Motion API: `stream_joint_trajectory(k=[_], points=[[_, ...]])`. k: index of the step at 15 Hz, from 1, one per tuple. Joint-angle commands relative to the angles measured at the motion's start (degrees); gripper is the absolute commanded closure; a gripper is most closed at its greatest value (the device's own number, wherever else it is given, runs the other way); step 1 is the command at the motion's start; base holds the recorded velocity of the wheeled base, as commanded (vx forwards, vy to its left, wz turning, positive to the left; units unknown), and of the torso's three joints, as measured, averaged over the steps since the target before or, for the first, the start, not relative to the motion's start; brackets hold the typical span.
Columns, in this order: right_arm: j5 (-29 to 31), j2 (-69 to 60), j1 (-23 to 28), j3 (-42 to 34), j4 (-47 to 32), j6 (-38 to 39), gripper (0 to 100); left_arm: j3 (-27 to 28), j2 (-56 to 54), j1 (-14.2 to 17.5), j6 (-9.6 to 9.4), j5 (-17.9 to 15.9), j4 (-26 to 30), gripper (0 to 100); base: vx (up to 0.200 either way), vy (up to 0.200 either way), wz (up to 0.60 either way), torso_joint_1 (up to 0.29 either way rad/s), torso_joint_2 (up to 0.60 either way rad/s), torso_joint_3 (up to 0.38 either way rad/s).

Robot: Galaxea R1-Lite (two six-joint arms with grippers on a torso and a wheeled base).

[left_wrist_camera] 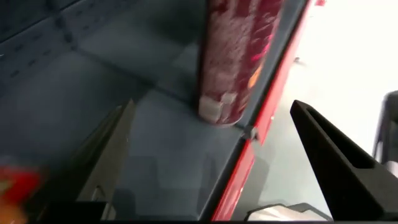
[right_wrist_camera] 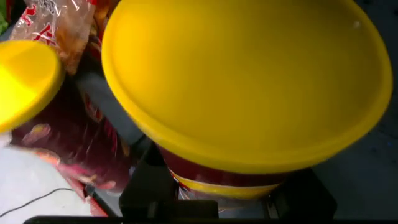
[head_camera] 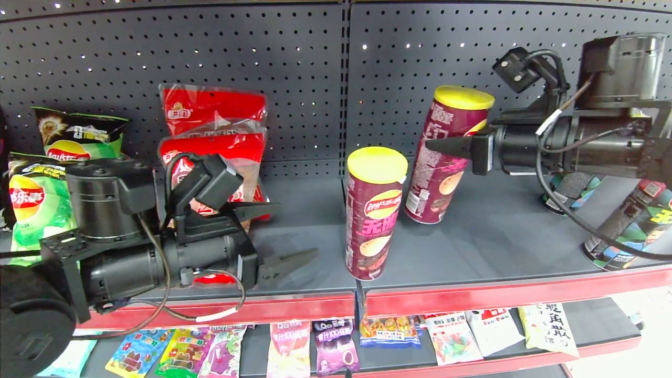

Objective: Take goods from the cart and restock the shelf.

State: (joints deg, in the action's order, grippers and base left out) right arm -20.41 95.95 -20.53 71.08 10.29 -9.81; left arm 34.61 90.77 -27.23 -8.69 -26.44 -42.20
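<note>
Dark pegboard-backed shelf (head_camera: 488, 236), red front lip. Purple chip canister (head_camera: 438, 184) tilted over the deck, clamped near its yellow lid by the right gripper (head_camera: 455, 143) jaws, probably being set behind the upright canister (head_camera: 374, 215). Left gripper (head_camera: 294, 231) jaws wide, empty, near the front edge.

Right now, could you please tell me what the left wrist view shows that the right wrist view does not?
Left wrist view: the open left claw and the base of the front can, standing on the shelf near its red lip. Right wrist view: the yellow lid of the tilted can, gripped in the right claw, plus a red snack bag. Both: the front can.
</note>
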Motion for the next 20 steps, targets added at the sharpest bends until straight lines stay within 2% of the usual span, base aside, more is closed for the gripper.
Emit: stream_joint_trajectory(k=[1,2,4,10,20], points=[[-1.65,7.23,-1.44,6.08,0.17,-0.12,100,-3.32,-5.87,1.66,2.89,1.39,0.10,0,0.000,0.000,0.00,0.000,0.00,0.000],[-1.65,8.81,-2.23,7.84,0.17,-0.12,100,-4.37,-7.45,1.48,4.91,2.01,0.19,0,0.000,0.000,0.00,0.000,0.00,0.000],[-1.74,12.07,-3.64,11.36,0.17,-0.21,100,-6.66,-8.77,1.66,5.26,4.12,0.10,0,0.000,0.000,0.00,0.000,0.00,0.000],[-1.65,17.51,-5.49,16.63,0.17,-0.21,100,-7.89,-9.56,1.75,5.44,4.03,0.10,0,0.000,0.000,0.00,0.000,0.00,0.000],[-1.74,20.15,-6.19,18.30,0.17,-0.21,100,-7.98,-9.21,1.75,5.44,3.94,0.10,0,0.000,0.000,0.00,0.000,0.00,0.000]])
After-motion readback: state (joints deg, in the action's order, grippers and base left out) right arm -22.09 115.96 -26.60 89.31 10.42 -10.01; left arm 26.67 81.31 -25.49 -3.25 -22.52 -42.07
